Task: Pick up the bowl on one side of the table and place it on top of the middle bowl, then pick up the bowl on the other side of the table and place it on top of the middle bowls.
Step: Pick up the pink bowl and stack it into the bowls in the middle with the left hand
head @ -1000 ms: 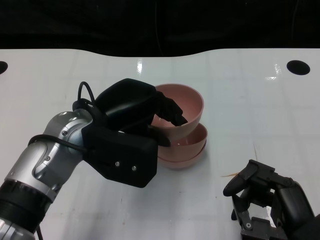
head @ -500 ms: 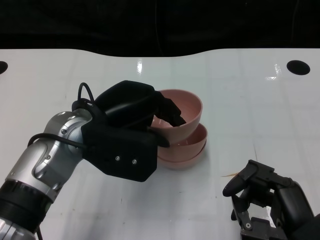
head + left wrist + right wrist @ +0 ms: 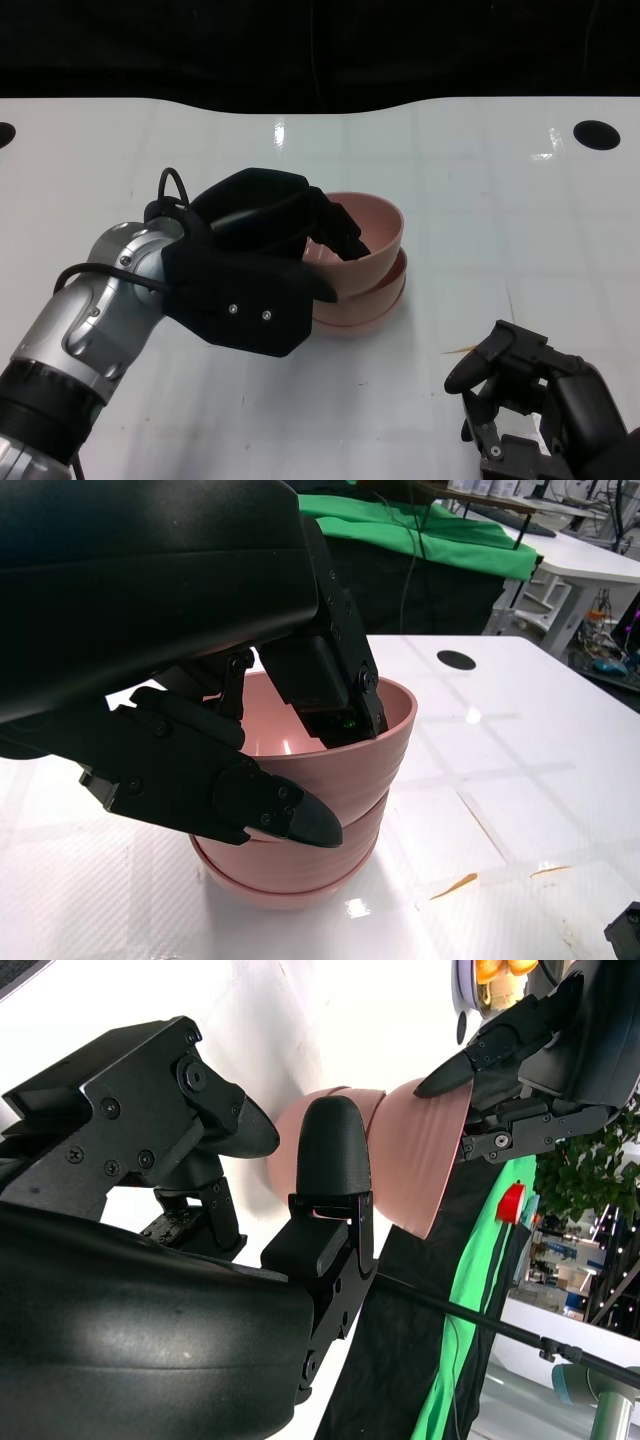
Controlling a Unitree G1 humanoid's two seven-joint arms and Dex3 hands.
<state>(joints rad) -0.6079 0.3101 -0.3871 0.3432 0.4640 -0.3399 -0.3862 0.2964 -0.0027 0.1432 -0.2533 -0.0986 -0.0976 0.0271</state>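
Two pink bowls can be told apart: an upper bowl [image 3: 375, 225] pinched at its rim by the left hand [image 3: 265, 260], and a lower bowl [image 3: 365, 305] nested just beneath it; whether a third lies under them cannot be told. There are two black hands, the right hand [image 3: 535, 400] well apart from the bowls. Two dark holes show in the table [image 3: 520, 220], one hole [image 3: 597, 133] far beyond the right hand and another hole [image 3: 4, 133] far out past the left hand.

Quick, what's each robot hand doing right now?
Left robot hand: holding the top pink bowl by its rim.
Right robot hand: fingers curled, holding nothing.
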